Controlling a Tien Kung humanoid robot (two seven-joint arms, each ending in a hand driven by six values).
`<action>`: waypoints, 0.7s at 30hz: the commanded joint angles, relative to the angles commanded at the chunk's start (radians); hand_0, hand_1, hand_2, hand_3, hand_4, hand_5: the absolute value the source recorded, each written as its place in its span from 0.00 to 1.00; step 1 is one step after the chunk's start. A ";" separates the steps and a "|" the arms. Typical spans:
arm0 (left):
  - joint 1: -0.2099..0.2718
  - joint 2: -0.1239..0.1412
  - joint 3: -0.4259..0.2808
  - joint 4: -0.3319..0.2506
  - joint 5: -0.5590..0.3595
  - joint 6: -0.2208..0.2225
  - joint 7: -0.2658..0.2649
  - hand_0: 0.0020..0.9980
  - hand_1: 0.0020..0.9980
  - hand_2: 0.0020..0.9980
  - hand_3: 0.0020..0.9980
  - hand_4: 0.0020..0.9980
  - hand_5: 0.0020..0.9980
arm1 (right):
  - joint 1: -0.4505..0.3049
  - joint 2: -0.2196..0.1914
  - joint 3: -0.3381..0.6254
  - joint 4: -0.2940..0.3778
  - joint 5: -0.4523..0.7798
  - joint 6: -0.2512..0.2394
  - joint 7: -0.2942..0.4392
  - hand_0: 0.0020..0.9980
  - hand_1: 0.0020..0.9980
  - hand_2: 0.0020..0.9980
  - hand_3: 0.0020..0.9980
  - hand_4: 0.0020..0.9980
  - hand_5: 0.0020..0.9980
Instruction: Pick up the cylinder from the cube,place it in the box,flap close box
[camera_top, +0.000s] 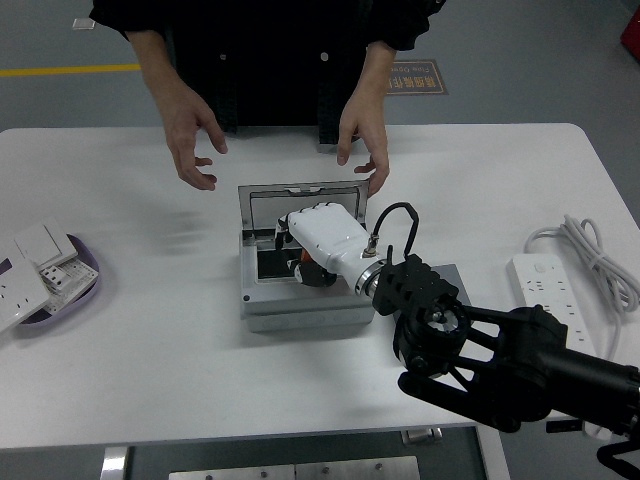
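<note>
**A:** What do you have in front of you?

**B:** You have the white table (150, 360) with a person (270, 50) leaning in from its far side, both of that person's hands (195, 140) hovering open above the table just behind the box (300, 300). The grey box sits mid-table with its lid (262, 205) standing up at the back. Your black right arm (500, 365) reaches in from the lower right.

**A:** And the hand?

**B:** Your right hand (318, 240) is down inside the open box, fingers curled around the orange cylinder (312, 270), which sits low in the box. The grey cube (452, 278) lies just right of the box, mostly hidden by your arm.

**A:** Anything else?

**B:** A white power strip (545, 290) with its cable at the right edge, and a purple dish (80, 290) of white switch plates (35, 265) at the left.
</note>
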 joint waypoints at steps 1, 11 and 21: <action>0.000 0.000 0.000 0.000 0.000 0.000 0.000 0.60 0.62 0.62 0.63 0.69 0.22 | 0.001 0.000 -0.003 -0.002 0.001 -0.003 0.004 0.76 0.67 0.67 0.67 0.47 0.24; -0.002 -0.003 0.001 -0.001 0.001 -0.001 0.001 0.60 0.62 0.62 0.63 0.69 0.22 | 0.005 -0.004 -0.027 -0.013 0.012 -0.038 0.024 0.81 0.69 0.69 0.67 0.62 0.34; -0.002 -0.005 -0.008 -0.003 0.010 -0.001 0.002 0.60 0.62 0.62 0.63 0.69 0.22 | -0.042 -0.073 0.031 0.094 0.196 -0.131 0.102 0.81 0.68 0.68 0.67 0.64 0.35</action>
